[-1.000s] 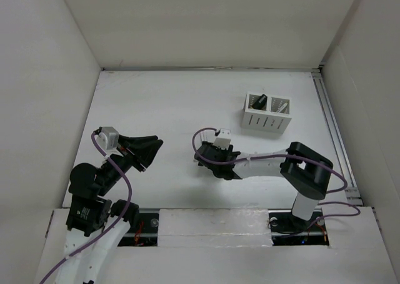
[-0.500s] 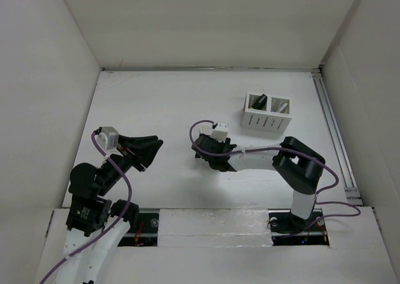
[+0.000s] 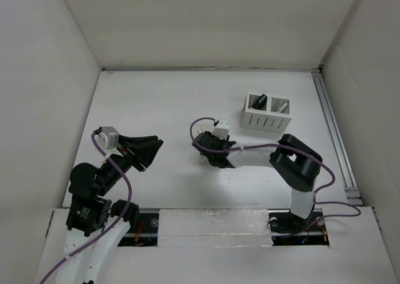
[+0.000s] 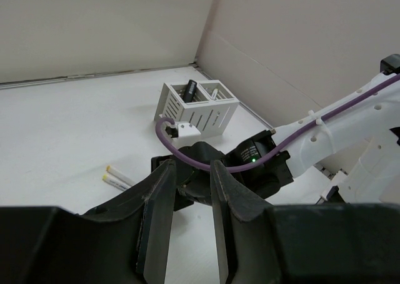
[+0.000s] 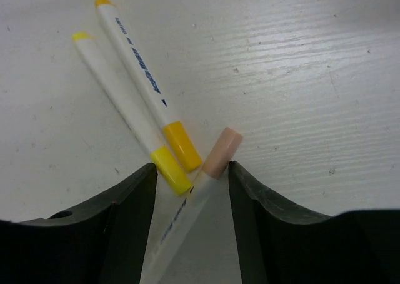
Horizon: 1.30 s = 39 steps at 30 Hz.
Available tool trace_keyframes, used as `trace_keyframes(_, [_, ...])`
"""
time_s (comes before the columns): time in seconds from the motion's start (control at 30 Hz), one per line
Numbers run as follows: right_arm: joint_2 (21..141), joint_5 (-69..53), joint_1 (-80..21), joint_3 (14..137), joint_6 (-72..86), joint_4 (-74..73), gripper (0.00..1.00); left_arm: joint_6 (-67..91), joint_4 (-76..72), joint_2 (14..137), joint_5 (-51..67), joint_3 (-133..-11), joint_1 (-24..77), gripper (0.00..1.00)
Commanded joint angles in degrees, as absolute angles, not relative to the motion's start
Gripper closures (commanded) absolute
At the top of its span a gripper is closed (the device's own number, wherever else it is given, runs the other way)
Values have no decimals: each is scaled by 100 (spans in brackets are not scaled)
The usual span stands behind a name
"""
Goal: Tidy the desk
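Observation:
The white desk [image 3: 156, 102] holds three white markers in the right wrist view: two with yellow caps [image 5: 128, 112] [image 5: 147, 87] and one with a pale pink cap [image 5: 206, 174]. My right gripper [image 5: 192, 168] is open and low over them. The pink-capped marker lies between its fingers, and the yellow caps sit by the left finger [image 5: 134, 193]. In the top view the right gripper [image 3: 209, 151] is near the desk's middle and covers the markers. My left gripper [image 3: 149, 147] is open and empty, held above the desk's left part. Two marker ends [image 4: 115, 176] show in the left wrist view.
A white slotted two-compartment pen holder [image 3: 267, 113] stands at the back right, with a black object [image 3: 260, 101] in its left compartment; it also shows in the left wrist view [image 4: 197, 106]. A metal rail [image 3: 331, 127] runs along the desk's right edge. Tall white walls enclose three sides.
My right gripper has shifted a little to the left and farther from the bases, its elbow following. The left arm has not moved.

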<state>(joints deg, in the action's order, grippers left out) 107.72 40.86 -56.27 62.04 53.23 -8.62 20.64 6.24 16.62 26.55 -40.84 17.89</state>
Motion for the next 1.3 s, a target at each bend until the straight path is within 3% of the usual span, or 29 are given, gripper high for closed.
trace_keyframes(0.0, [10855,4263,-5599,6039,5546,-1107,46,2092,360,1696,2751,-4078,1767,75])
trace_keyframes(0.07, [10793,4263,-5704,5924,5668,-1186,48,2100,369,1731,2777,-4078,1767,75])
trace_keyframes(0.17, [10679,4455,-5766,5705,5931,-1396,60,2101,334,1688,2760,-4087,1767,75])
trace_keyframes(0.3, [10538,4491,-5976,5502,6091,-1459,60,2092,369,1705,2760,-4078,1767,75])
trace_keyframes(0.4, [10433,4491,-6038,5371,6143,-1494,69,2109,317,1714,2777,-4087,1767,75])
trace_keyframes(0.47, [10398,4500,-6100,5326,6214,-1564,69,2101,325,1714,2786,-4078,1767,75])
trace_keyframes(0.53, [10371,4491,-6178,5282,6231,-1573,62,2092,351,1731,2786,-4078,1767,75])
trace_keyframes(0.6, [10362,4491,-6240,5265,6249,-1591,46,2092,352,1732,2777,-4087,1767,75])
trace_keyframes(0.87, [9977,4474,-6311,5248,6161,-1687,37,2092,343,1740,2769,-4087,1767,75])
trace_keyframes(1.07, [9274,4544,-6311,5080,6126,-1679,42,2092,360,1749,2795,-4087,1767,75])
trace_keyframes(1.27, [9448,4693,-6258,5212,6240,-1951,54,2092,343,1687,2777,-4078,1767,75])
